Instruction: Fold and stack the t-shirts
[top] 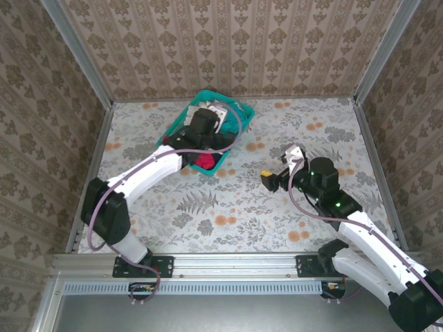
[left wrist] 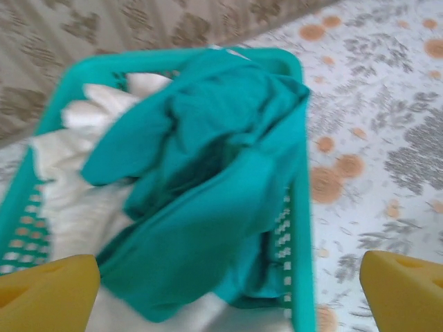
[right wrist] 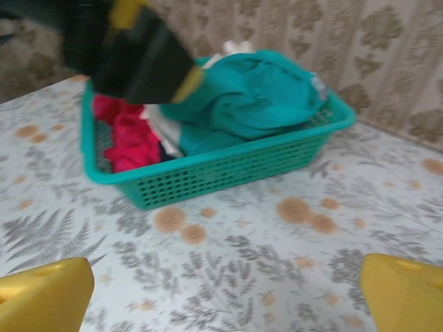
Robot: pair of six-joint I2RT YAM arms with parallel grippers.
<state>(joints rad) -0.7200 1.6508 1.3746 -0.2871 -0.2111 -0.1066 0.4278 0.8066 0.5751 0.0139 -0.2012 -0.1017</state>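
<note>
The basket is teal mesh. The teal shirt is plain, and the white shirt and red shirt also show no print. The worktop is pale, patterned with grey fern leaves and orange blossoms. The walls wear beige wallpaper with stripes and brown damask motifs. The left fingers and right fingers are yellow. The left arm and right arm are white with black joints.

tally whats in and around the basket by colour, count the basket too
teal t-shirt: 1
white cloth: 1 visible bundle
red cloth: 1 visible bundle
dark cloth: 1 visible bundle
teal mesh basket: 1
total: 5, counting each crumpled colour as one piece; anything buried underneath cannot be told.
</note>
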